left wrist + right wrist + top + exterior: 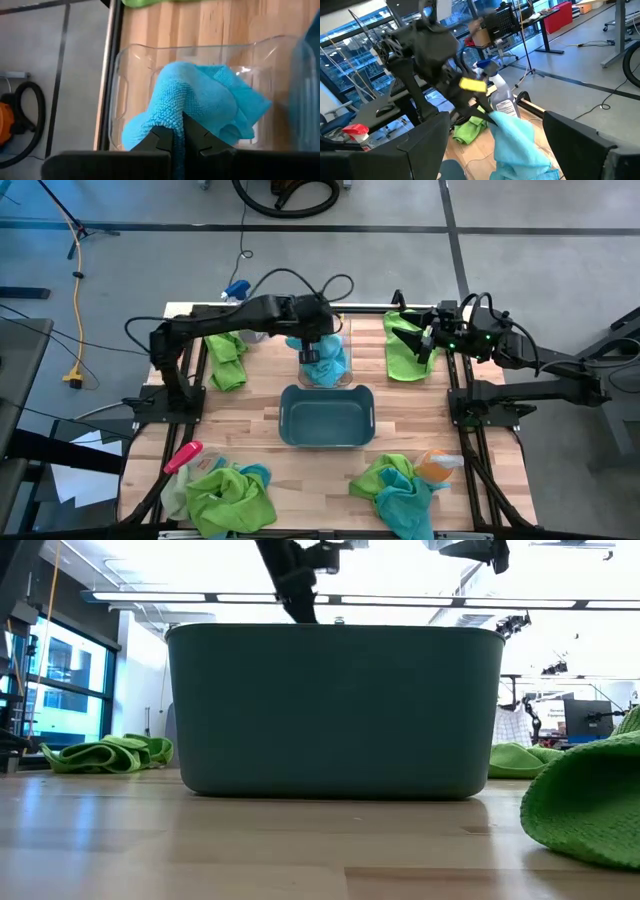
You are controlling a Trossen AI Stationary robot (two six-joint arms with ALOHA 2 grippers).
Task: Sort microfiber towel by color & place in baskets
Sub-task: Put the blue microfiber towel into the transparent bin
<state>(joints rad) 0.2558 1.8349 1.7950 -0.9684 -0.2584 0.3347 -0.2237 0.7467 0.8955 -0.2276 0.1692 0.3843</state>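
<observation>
My left gripper (312, 346) is over the clear narrow bin (343, 350) at the table's far middle, shut on a turquoise towel (200, 100) that reaches down into the bin. The dark teal bin (327, 416) stands just nearer, and fills the low view (335, 710). My right gripper (427, 338) waits open above a lime green towel (403, 350) lying flat at the far right. Another green towel (226, 358) lies at the far left. Mixed green and turquoise heaps sit at the near left (228, 492) and near right (400, 485). My left gripper (179, 132) pinches a raised fold of the turquoise towel (175, 107) between its two fingers, coming from above and pointing down. The cloth hangs slack below the fingers. Its lower part (235, 107) rests inside the clear bin.
A pink-headed spray bottle stands by the near-left heap. A spray bottle (237, 290) stands at the far left edge. An orange item (436, 470) sits beside the near-right heap. Bare wood shows on both sides of the teal bin.
</observation>
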